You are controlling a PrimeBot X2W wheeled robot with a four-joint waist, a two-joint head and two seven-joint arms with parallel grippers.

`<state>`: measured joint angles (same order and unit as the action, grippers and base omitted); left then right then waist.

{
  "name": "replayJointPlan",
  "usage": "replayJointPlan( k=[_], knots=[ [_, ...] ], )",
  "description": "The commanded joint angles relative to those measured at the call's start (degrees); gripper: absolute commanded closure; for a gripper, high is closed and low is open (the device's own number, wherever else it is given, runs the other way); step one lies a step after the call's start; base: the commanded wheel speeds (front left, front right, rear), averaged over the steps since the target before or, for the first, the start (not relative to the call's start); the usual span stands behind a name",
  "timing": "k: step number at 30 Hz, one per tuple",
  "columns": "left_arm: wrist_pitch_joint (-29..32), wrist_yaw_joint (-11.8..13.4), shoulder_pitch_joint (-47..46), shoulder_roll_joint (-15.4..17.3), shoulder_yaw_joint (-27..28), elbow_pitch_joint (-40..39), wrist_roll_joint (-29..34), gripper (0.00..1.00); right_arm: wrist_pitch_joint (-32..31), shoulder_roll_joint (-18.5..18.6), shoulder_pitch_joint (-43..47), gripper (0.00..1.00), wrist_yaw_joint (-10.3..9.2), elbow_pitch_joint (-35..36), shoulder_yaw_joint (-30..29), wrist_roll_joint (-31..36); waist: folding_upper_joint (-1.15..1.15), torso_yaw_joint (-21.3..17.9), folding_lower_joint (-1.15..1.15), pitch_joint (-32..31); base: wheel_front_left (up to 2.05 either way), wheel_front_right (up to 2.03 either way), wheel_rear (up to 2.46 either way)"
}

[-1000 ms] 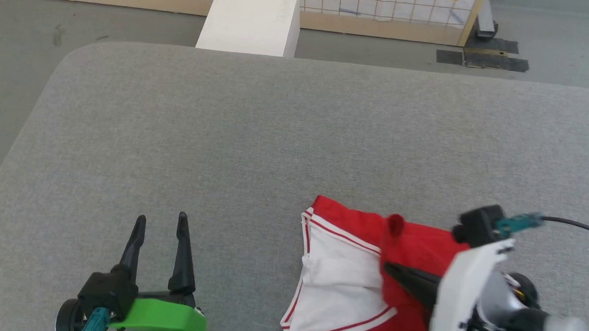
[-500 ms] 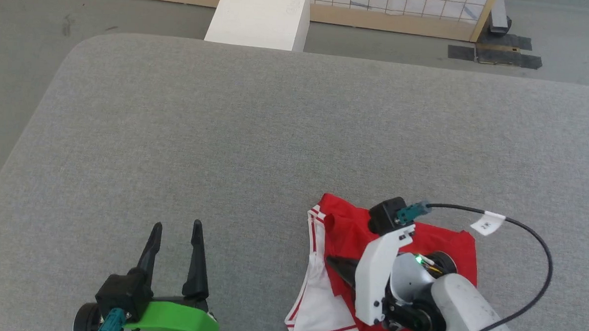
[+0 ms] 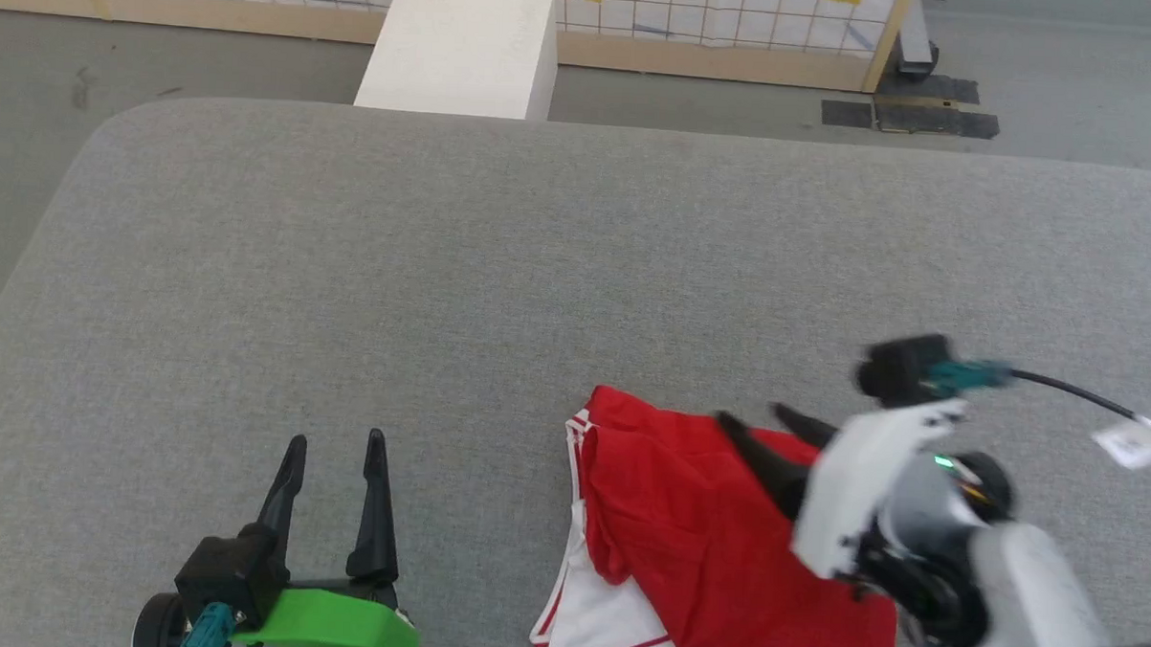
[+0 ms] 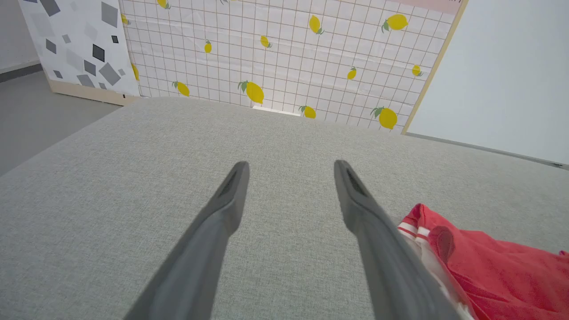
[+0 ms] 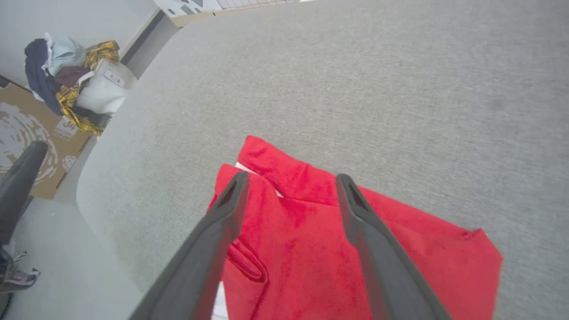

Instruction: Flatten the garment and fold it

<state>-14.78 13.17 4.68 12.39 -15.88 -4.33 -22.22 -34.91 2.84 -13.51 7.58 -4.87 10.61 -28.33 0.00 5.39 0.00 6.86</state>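
— What's left of the garment [image 3: 702, 539]?
— The left gripper [image 3: 335, 438] — dark tapered fingers spread wide, over the nubbly grey table [image 3: 444, 261].
— And the garment itself?
— Soft red cloth, rumpled, over a white stripe-edged sleeve [image 3: 594, 621]; its near edge is cut off. Above it is the right gripper [image 3: 752, 415], blurred, fingers apart, pinching nothing.
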Motion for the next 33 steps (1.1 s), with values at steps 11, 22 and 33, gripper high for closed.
replayJointPlan(
  k=[11,22,33],
  knots=[
    [-0.2,0.17,-0.86,0.69,-0.67,-1.57,1.18,0.0,0.33,0.04,15.75,0.0,-0.09,11.28,-16.87,7.8,0.0,-0.5,0.0,3.62,0.0,0.0,0.0],
    [0.24,0.08,-2.25,1.49,-1.01,-1.3,1.54,0.0,1.97,0.04,14.05,0.0,-0.09,1.59,-14.12,5.19,0.0,0.67,0.0,4.95,0.0,0.0,0.0],
    [0.6,-0.2,-2.29,1.66,-1.85,-0.51,1.26,0.0,1.55,0.04,12.5,1.0,-0.09,-1.6,-12.1,5.05,0.0,0.85,0.0,2.83,0.0,0.0,0.0]
  ],
)
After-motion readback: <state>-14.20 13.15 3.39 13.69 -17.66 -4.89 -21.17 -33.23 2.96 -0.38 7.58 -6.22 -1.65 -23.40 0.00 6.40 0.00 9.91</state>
